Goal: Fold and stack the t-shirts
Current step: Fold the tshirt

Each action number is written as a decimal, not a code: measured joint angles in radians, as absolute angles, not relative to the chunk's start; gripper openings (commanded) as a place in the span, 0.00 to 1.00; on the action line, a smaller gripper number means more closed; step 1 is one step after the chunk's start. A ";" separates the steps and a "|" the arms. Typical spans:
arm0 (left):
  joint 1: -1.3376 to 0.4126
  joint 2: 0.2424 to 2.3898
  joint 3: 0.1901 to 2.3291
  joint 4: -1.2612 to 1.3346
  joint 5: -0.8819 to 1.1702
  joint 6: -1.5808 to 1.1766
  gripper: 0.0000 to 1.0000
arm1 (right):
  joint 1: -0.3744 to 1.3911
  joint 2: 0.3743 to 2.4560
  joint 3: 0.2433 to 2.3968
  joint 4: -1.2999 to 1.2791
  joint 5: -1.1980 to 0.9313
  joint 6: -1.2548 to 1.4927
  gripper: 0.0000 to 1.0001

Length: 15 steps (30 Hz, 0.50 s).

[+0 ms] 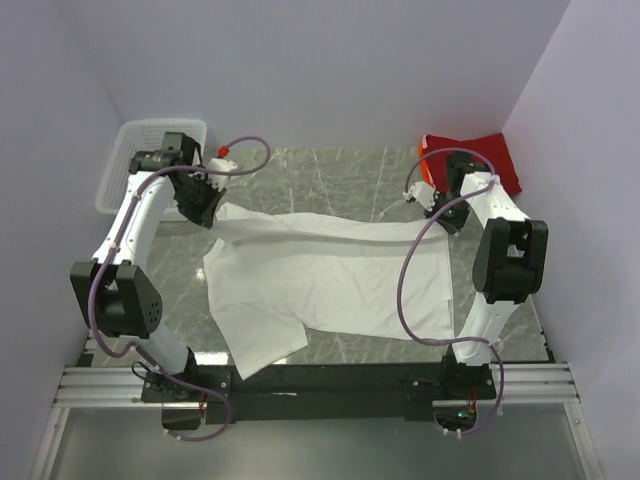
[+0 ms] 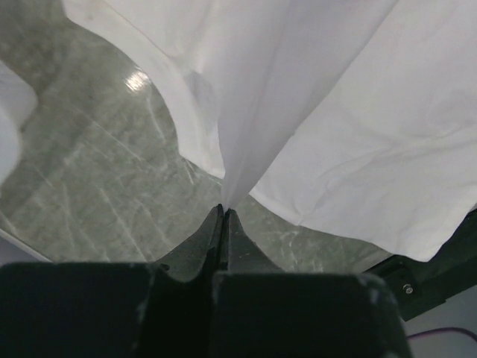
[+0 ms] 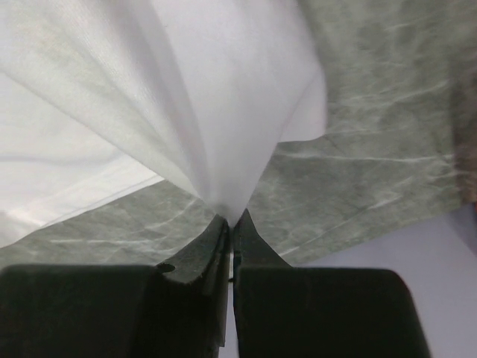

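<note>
White t-shirt (image 1: pixel 330 275): plain, soft, spread wide across the middle of the grey marble table (image 1: pixel 330 170). Its far edge is lifted and drawn into a taut band running left to right between the two arms. The near part lies flat with shallow creases. At the near left, a flap reaches the table's front edge.

Left gripper (image 1: pixel 207 207): at the shirt's far left corner. In the left wrist view the gripper (image 2: pixel 225 215) has its jaws pressed together on a pinch of white cloth (image 2: pixel 358 112), which fans upward from the tips in a tight pleat. Marble shows beneath (image 2: pixel 97 164).

Right gripper (image 1: pixel 441 213): at the shirt's far right corner. In the right wrist view the gripper (image 3: pixel 231 221) is likewise clamped on white cloth (image 3: pixel 186 89), folds radiating from the pinch and a hem line visible lower left. The table surface (image 3: pixel 373 179) is below and apart from the raised cloth.

Red t-shirt (image 1: pixel 482 160): bright red, folded into a rectangle at the far right corner of the table, with an orange edge on its left side. It is partly hidden behind the right arm and lies apart from the white shirt.

White mesh basket (image 1: pixel 130 160): far left corner, behind the left arm.
</note>
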State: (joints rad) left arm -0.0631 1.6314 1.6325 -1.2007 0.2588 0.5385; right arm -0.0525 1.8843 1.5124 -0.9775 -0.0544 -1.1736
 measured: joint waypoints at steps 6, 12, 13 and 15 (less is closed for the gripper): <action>-0.093 1.631 1.465 -1.126 0.226 0.538 0.02 | -0.052 1.884 1.423 -0.985 -0.053 -1.168 0.00; -0.096 1.642 1.398 -1.111 0.219 0.558 0.52 | -0.053 1.887 1.388 -1.023 -0.060 -1.145 0.53; -0.091 1.650 1.406 -1.113 0.227 0.558 0.54 | -0.055 1.890 1.406 -1.041 -0.068 -1.138 0.56; -0.077 1.685 1.456 -1.131 0.245 0.552 0.54 | -0.063 1.915 1.489 -1.089 -0.089 -1.118 0.58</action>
State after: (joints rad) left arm -0.0772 1.6852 1.4559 -1.1305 0.2455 0.5522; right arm -0.0628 1.9148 1.4887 -1.0885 -0.0887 -1.1175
